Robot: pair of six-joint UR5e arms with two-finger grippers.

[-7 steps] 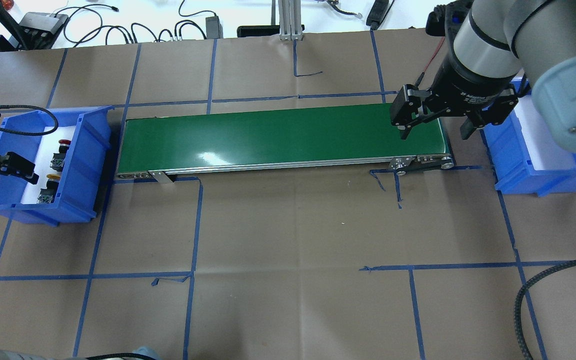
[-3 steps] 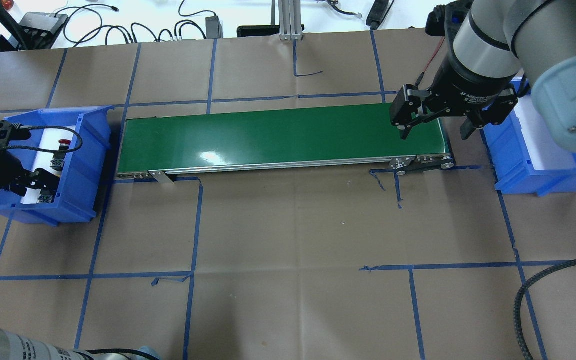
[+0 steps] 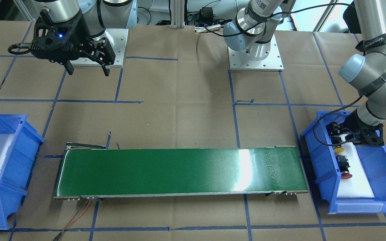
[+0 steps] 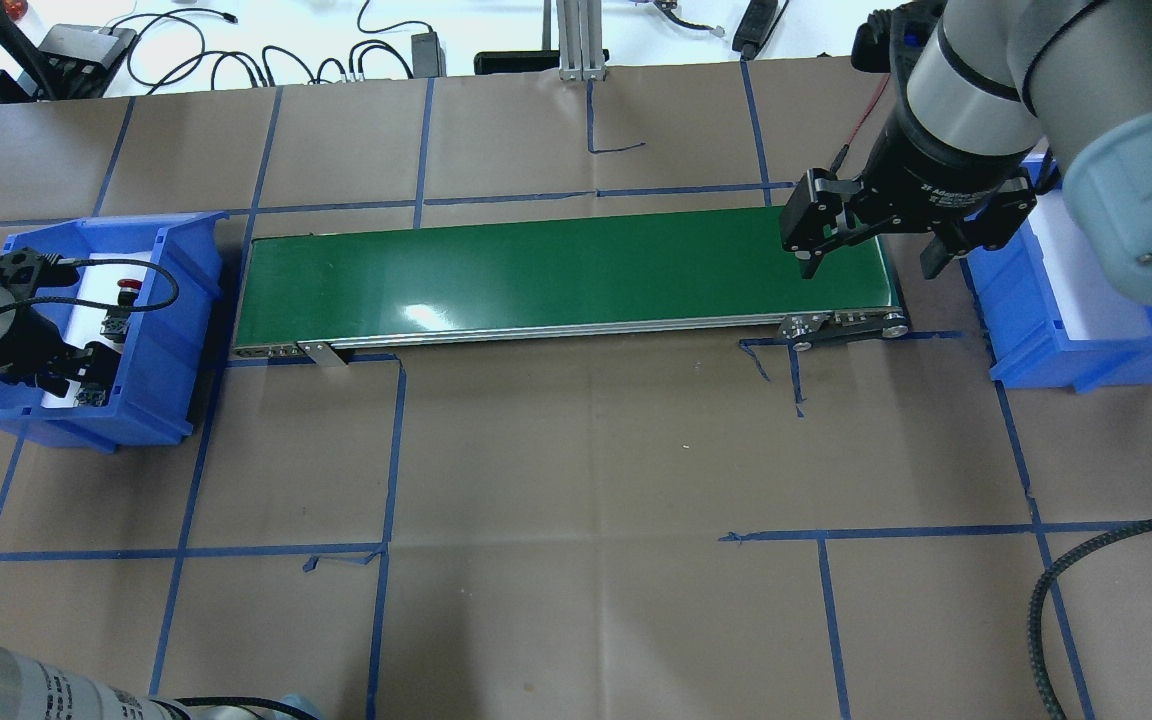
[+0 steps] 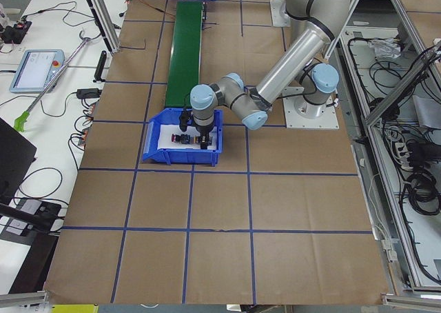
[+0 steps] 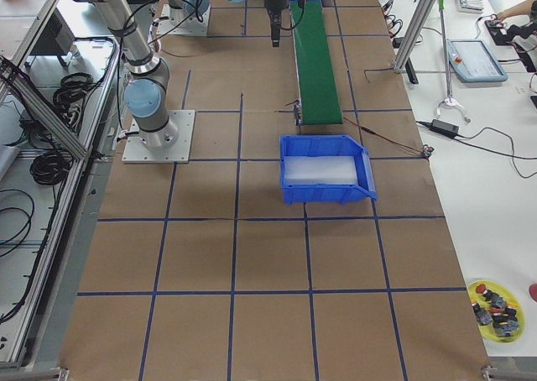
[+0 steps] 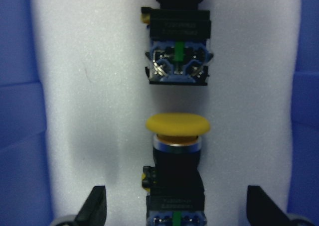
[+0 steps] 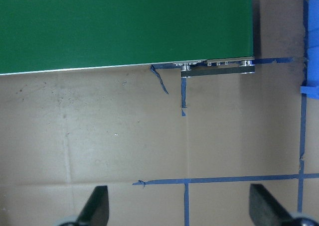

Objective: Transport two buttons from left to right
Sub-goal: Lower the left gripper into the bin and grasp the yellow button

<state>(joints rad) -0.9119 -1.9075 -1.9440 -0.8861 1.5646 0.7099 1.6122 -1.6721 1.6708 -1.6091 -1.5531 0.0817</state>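
Pick-up of the first button, by my read. On the counter, the left arm bends low into the blue bin. The left gripper is spread wide astride the yellow button lying on foam, with the red button just beyond. Next move: descend and clamp the black body squarely. The right gripper hovers, fingers apart, above the bare table beside the belt.

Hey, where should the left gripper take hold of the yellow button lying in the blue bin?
Grip the black boxy body behind the cap of the yellow button, coming straight down. It lies on its side on the foam, flat flanks facing the open left gripper; the round cap would likely slip.
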